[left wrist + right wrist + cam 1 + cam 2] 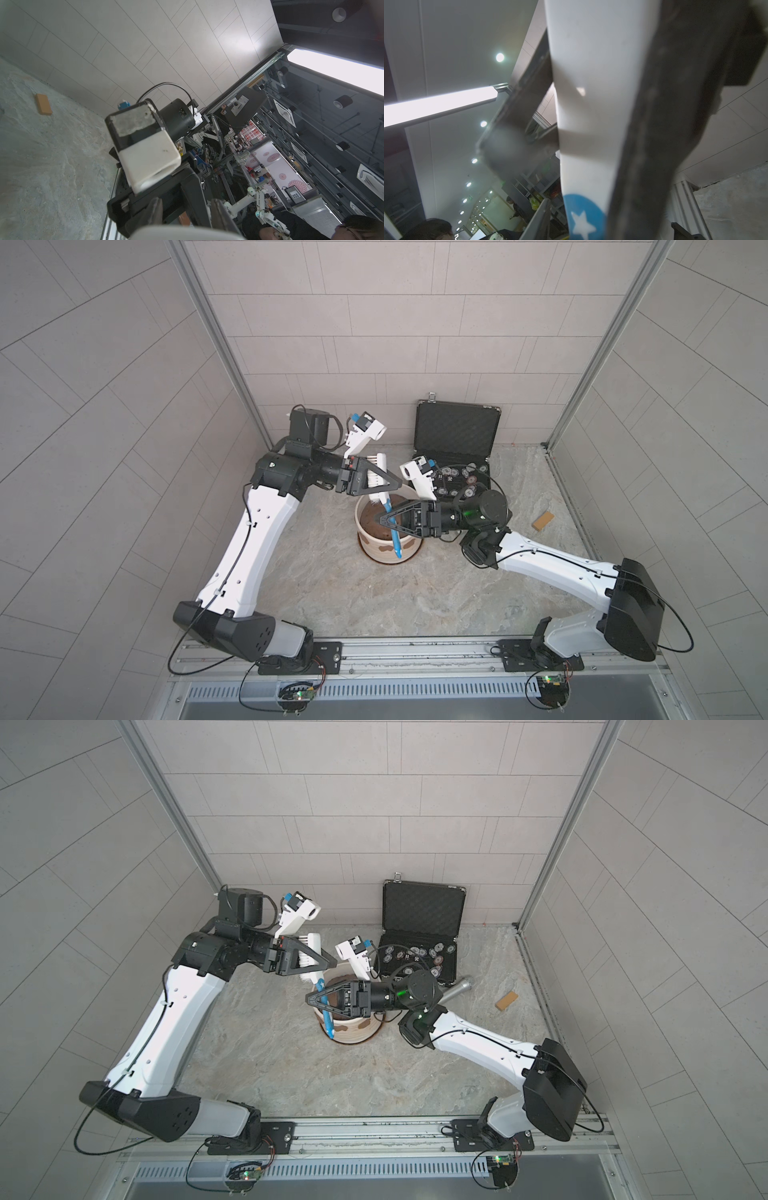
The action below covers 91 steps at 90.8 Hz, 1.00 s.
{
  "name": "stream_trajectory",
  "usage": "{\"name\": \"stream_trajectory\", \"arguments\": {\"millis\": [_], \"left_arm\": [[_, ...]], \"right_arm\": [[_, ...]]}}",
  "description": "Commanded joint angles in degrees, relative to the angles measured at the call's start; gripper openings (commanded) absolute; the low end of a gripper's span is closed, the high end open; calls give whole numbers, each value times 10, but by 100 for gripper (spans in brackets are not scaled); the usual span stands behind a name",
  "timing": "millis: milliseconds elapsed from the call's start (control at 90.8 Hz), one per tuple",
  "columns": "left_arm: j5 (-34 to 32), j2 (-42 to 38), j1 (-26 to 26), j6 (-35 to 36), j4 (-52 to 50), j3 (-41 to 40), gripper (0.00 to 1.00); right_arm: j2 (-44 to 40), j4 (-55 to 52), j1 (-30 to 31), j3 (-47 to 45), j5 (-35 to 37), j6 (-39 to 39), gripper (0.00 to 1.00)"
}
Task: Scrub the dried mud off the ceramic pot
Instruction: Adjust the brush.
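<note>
The ceramic pot [374, 551] [353, 1035], cream and ribbed, stands mid-table on a reddish saucer, filled with brown soil [368, 524]. Brown patches of dried mud [386, 549] [365, 1024] show on its near side. A brush with a white head [379, 466] and a blue handle [397, 546] [328, 1025] hangs slanted above the pot. My left gripper [399, 485] [332, 962] [186, 199] is shut on the brush head. My right gripper [384, 519] [309, 999] [579, 199] reaches in from the right over the soil, shut on the handle [583, 218] below its starred blue end.
An open black case [457, 435] with poker chips [461, 481] stands behind the pot, close to my right wrist. A tan block [543, 521] [43, 104] lies at the right, a silver cylinder [459, 990] beside the case. Tiled walls enclose three sides.
</note>
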Motion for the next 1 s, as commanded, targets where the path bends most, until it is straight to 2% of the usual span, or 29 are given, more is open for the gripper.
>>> {"name": "stream_trajectory", "arguments": {"millis": [0,77,154,198,231,308,363,451,539,682,826,903,991], "left_arm": [[7,-5,2,25,-11,7,17],[23,-7,2,26,-11,9,44],[23,-7,2,15,-9,12,77],[14,-7,6,1,-3,15,91],[7,-8,11,-14,3,16,98],[-12,-10,34,-49,21,17,100],[-35,-10,51,-75,31,16,100],[-90,-15,73,-95,26,15,100],[-158,-22,75,-69,-12,13,100],[-236,-26,75,-87,-17,-11,100],[-237,-24,68,-131,20,-39,100],[-247,-21,68,-138,30,-56,100],[-295,-21,68,-135,27,-73,100]], "right_arm": [[-6,42,12,25,-4,-2,20],[-4,39,14,26,-4,-3,11],[-9,15,13,26,-8,-16,4],[-16,-18,13,27,-11,-36,0],[-24,-60,13,27,-12,-61,0],[-51,-185,12,36,-10,-139,0],[-73,-324,12,55,9,-223,0],[-96,-558,17,100,98,-369,0],[-101,-683,19,139,183,-445,0],[-82,-778,24,164,324,-495,0],[-26,-852,43,210,429,-530,0],[-2,-866,46,230,464,-527,0],[10,-855,47,238,473,-517,0]]}}
